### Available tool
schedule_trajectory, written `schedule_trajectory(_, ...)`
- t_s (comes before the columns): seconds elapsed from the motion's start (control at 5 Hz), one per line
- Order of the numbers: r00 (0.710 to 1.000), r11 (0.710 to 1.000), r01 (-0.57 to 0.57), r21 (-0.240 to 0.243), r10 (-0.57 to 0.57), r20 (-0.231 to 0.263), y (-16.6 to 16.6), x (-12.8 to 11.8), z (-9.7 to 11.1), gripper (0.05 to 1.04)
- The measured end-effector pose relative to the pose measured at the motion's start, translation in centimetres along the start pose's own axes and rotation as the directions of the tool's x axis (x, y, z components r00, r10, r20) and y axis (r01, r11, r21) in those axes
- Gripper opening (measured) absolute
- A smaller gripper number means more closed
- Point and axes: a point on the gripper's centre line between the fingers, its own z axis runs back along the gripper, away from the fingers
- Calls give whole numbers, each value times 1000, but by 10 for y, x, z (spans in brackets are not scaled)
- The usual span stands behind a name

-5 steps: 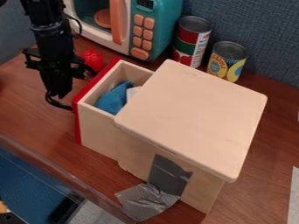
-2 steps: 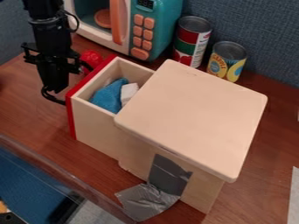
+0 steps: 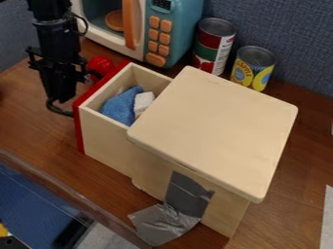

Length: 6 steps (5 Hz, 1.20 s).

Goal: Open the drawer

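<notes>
My claw (image 3: 60, 96) hangs at the left of the view, tip down, just beside the red front (image 3: 79, 127) of the drawer (image 3: 106, 142); how far open it is, and whether it has hold of anything, I cannot tell; a black curved piece (image 3: 57, 110) runs from its lower end towards that front. The drawer stands part way out of the left side of the wooden box (image 3: 211, 121); in it lie a blue cloth (image 3: 121, 105) and, beside that, a white thing (image 3: 143, 101). A red thing (image 3: 100, 65) sits near the drawer, behind my claw; behind the box stand two upright cans, the red and green one (image 3: 214, 46) and the yellow one (image 3: 253, 69); left of them is a toy microwave (image 3: 174, 31); grey tape (image 3: 163, 224) hangs down from the box's near side onto the table (image 3: 289, 216).
</notes>
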Motion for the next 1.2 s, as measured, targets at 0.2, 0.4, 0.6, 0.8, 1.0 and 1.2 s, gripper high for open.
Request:
schedule_trajectory(0.2,999,999,31,-12,-31,-22,-5,-1,3,692)
schedule_trajectory(0.4,999,998,36,-55,-36,13,-16,-1,17,958)
schedule_trajectory(0.6,996,998,43,-46,-40,75,-34,-8,55,1003)
schedule_trajectory(0.8,991,999,38,8,-39,128,-56,-20,83,999)
schedule_trajectory(1.0,980,995,91,48,-98,172,-96,-29,103,999)
schedule_trajectory(1.2,970,985,153,74,-165,181,-132,-26,93,999)
